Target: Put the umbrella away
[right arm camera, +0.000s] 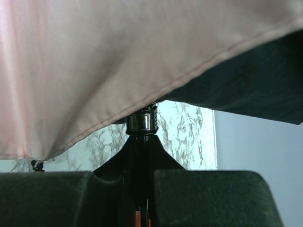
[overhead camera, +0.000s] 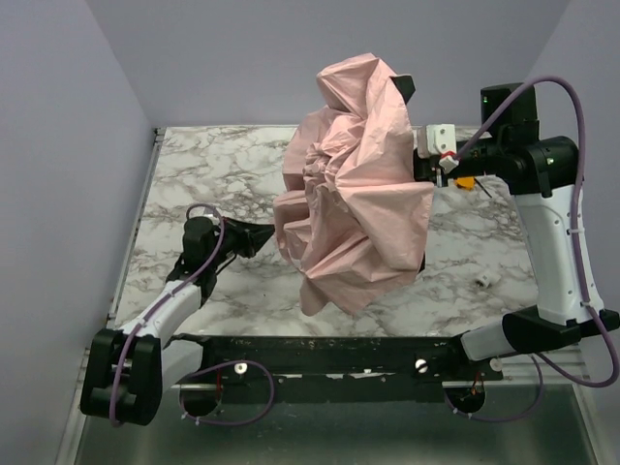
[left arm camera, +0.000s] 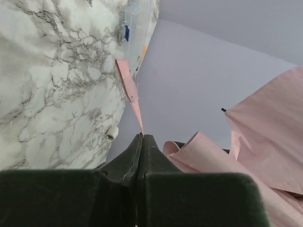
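The pale pink umbrella (overhead camera: pixel 354 194) hangs half collapsed above the middle of the marble table (overhead camera: pixel 194 165), its fabric bunched and drooping. My right gripper (overhead camera: pixel 426 165) is at its right side, shut on the dark shaft just below a metal ring (right arm camera: pixel 141 122); pink fabric (right arm camera: pixel 94 61) fills the top of the right wrist view. My left gripper (overhead camera: pixel 263 235) is low at the umbrella's left edge. In the left wrist view its jaws (left arm camera: pixel 142 138) are shut on a thin pink strap (left arm camera: pixel 130 90) that runs up from the tips. More fabric (left arm camera: pixel 265 137) hangs to the right.
A small white piece (overhead camera: pixel 484 281) lies on the table at the right, also in the left wrist view (left arm camera: pixel 112 133). A clear labelled packet (left arm camera: pixel 139 28) lies at the table's far side. Grey walls stand on three sides. A black rail (overhead camera: pixel 320 354) runs along the near edge.
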{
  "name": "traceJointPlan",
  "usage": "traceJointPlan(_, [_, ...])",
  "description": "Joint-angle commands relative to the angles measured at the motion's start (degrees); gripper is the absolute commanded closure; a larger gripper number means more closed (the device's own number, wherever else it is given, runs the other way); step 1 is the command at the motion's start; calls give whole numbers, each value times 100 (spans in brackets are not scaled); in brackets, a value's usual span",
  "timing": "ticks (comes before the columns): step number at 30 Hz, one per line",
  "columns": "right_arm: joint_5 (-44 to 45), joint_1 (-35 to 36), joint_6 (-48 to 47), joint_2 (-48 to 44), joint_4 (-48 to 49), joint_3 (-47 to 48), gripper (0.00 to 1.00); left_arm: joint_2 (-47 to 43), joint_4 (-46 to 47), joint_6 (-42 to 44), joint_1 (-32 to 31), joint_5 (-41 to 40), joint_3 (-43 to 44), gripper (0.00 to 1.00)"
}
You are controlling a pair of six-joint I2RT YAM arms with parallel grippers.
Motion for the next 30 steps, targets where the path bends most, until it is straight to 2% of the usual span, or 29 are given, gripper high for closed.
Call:
traceJointPlan(1, [-384, -25, -210, -119, -199, -130, 100, 351, 148, 521, 33, 567, 399, 100])
traceJointPlan(9, [-407, -21, -860, -9, -930, -469, 100, 740, -154, 1066, 33, 839, 1178, 100])
traceJointPlan(16, [-681, -5, -1256, -369, -940, -1228, 100, 1137, -442, 1418, 18, 867, 1667, 100])
traceJointPlan(24, [-711, 519, -1363, -470, -940, -1941, 99, 1943, -815, 1793, -192, 1064, 2630, 100])
traceJointPlan(30, [-374, 771, -1312, -467, -912, -2481, 100, 2338, -738, 1947, -224, 1332, 3138, 100])
